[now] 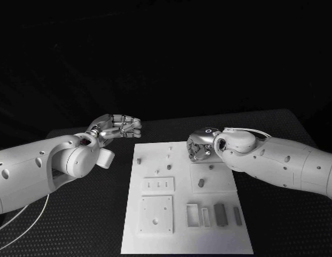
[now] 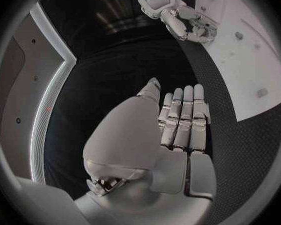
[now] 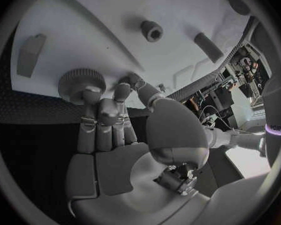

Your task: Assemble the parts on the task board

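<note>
The white task board (image 1: pixel 185 235) lies in the middle of the table, with small grey parts on it. My right hand (image 1: pixel 200 147) hovers over its far right part with the fingers curled. In the right wrist view its fingertips (image 3: pixel 92 92) touch a round knurled part (image 3: pixel 78 81) near the board's edge; whether they grip it is unclear. My left hand (image 1: pixel 118 127) hangs off the board's far left corner. Its fingers (image 2: pixel 184 112) lie close together, holding nothing.
Other grey parts lie on the board: a short ring (image 3: pixel 152 31), a peg (image 3: pixel 208 47), a block (image 3: pixel 31 47), and upright bars (image 1: pixel 219 213) near the front right. Square recessed plates (image 1: pixel 156 213) sit front left. Black table (image 1: pixel 96 214) surrounds the board.
</note>
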Controlling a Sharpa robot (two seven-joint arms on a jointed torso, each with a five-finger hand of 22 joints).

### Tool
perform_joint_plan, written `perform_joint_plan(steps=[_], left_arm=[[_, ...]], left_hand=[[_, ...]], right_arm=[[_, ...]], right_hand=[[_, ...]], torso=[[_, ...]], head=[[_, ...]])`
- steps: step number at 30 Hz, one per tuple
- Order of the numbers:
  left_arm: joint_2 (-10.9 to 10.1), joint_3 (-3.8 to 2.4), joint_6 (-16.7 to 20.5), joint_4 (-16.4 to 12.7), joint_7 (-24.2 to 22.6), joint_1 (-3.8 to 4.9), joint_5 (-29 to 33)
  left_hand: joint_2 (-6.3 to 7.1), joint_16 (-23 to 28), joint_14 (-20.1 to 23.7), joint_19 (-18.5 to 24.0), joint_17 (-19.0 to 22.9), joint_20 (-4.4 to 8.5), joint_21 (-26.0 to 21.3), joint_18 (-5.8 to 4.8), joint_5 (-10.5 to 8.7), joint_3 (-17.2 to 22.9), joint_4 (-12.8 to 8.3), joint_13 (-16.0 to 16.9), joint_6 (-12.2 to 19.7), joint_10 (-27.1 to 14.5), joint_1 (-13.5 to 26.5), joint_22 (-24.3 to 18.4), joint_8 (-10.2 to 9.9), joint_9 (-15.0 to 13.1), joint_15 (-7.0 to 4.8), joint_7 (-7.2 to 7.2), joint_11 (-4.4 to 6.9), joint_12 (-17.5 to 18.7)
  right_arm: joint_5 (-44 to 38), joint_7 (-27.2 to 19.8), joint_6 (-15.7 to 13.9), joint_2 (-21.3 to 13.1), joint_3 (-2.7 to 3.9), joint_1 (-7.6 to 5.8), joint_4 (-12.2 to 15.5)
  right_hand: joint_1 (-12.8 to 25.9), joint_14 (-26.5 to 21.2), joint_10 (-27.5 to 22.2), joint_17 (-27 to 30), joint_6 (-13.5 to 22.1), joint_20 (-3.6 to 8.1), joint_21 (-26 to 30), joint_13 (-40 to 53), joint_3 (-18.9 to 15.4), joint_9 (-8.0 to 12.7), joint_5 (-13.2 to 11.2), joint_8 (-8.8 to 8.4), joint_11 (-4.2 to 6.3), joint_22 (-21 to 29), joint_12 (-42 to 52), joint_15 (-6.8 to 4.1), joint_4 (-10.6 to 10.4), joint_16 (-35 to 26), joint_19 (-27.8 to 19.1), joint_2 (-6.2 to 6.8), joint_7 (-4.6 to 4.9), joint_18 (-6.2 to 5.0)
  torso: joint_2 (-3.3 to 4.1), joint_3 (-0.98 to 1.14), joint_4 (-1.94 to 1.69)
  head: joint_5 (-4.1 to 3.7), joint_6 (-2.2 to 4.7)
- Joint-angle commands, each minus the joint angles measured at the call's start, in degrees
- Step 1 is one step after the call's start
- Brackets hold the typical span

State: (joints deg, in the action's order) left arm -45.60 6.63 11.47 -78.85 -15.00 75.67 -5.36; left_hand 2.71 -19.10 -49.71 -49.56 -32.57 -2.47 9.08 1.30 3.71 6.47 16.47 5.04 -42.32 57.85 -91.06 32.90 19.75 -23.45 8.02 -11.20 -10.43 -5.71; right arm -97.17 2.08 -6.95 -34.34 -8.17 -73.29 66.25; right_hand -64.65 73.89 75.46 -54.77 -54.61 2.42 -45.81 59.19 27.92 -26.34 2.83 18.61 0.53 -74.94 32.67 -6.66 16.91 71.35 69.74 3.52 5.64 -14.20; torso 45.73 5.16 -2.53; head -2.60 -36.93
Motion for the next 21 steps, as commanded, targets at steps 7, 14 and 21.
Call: perform_joint_plan(steps=[7,14,21], left_arm=[[0.0,-0.06,-0.7,-0.1,-0.5,0.08,0.1],[-0.1,-0.06,-0.6,-0.1,-0.5,0.08,0.1],[0.0,-0.06,-0.5,0.0,-0.5,0.08,0.1]], left_hand=[[-0.01,0.4,-0.1,-0.1,-0.1,-0.22,-0.3,1.07,-0.29,-0.3,0.1,-0.1,0.2,0.1,0.7,-0.1,-0.3,0.1,0.42,-1.30,-0.10,0.3],[-0.02,0.4,-0.1,-0.1,-0.1,-0.22,-0.3,1.07,-0.28,-0.3,0.0,-0.1,0.2,0.2,0.7,-0.1,-0.3,0.1,0.42,-1.29,-0.10,0.3],[-0.02,0.5,-0.1,-0.1,-0.1,-0.22,-0.3,1.08,-0.29,-0.3,0.0,-0.1,0.2,0.2,0.7,-0.1,-0.3,0.1,0.42,-1.29,-0.10,0.3]], right_arm=[[-2.1,0.7,1.4,-0.1,-0.57,0.80,-0.1],[-4.1,2.1,-2.8,-0.3,-0.56,0.80,0.9],[-6.9,4.3,-8.3,-0.6,-0.52,0.77,2.8]], right_hand=[[-0.1,-0.2,0.2,-0.2,-2.1,-0.12,-1.1,0.8,0.2,-0.6,0.0,0.97,0.71,-1.4,0.3,-0.66,-0.1,0.6,-0.7,-1.67,-0.38,-0.80],[0.0,0.0,0.7,-0.3,-3.0,-0.05,-1.7,1.2,0.1,-1.0,0.0,1.40,1.00,-1.4,0.3,-0.93,-0.1,1.0,-0.7,-2.05,-0.70,-0.80],[-0.1,0.1,1.0,-0.3,-3.5,0.02,-2.1,1.4,0.1,-1.2,0.0,1.54,1.14,-1.3,0.1,-1.05,-0.1,1.1,-0.6,-1.73,-0.86,-0.80]], torso=[[0.24,0.08,-0.06],[0.39,0.11,-0.05],[0.46,0.16,-0.17]], head=[[-0.12,0.27],[-0.16,0.62],[-0.16,1.05]])
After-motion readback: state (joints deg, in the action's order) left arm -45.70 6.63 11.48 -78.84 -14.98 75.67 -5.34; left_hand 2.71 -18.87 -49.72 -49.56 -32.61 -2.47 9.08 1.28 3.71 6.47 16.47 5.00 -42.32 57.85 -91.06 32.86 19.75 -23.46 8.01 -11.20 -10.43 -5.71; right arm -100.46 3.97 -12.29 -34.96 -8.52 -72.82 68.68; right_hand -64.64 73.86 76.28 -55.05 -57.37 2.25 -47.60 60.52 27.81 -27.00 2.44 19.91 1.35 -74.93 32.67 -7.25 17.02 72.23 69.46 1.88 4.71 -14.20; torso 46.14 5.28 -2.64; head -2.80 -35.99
